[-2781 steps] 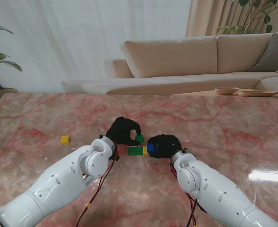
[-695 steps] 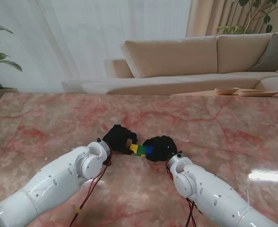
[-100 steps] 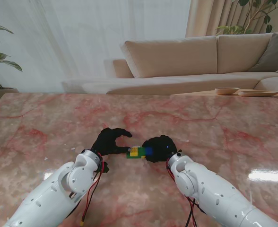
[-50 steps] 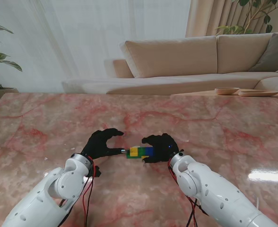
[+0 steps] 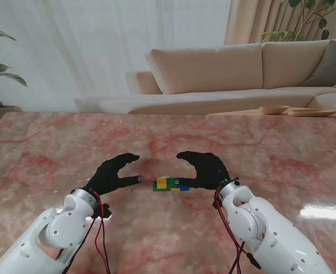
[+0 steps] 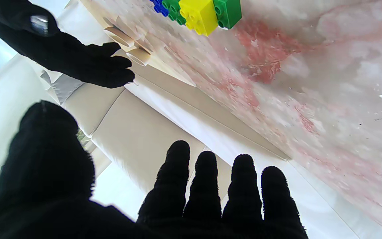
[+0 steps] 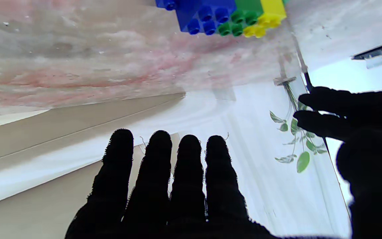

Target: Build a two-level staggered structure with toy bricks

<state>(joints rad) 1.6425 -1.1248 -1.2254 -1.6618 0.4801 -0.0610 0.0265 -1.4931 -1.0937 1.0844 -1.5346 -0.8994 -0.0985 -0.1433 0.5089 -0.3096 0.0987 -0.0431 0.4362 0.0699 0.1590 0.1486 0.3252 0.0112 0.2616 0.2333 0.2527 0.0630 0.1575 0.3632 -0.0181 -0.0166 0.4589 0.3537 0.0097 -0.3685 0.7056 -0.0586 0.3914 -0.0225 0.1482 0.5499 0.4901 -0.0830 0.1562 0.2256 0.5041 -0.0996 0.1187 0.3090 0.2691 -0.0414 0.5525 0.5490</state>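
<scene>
We count one brick structure (image 5: 169, 184), two gloved hands, left hand (image 5: 112, 174), right hand (image 5: 205, 169), one marble table (image 5: 282, 154)

The brick structure (image 5: 169, 184) lies flat on the desk between the left hand (image 5: 114, 173) and the right hand (image 5: 205, 170), touching neither. A yellow brick (image 6: 199, 14) sits on green ones, with blue bricks (image 7: 204, 11) at the right-hand end (studs showing in both wrist views).
</scene>
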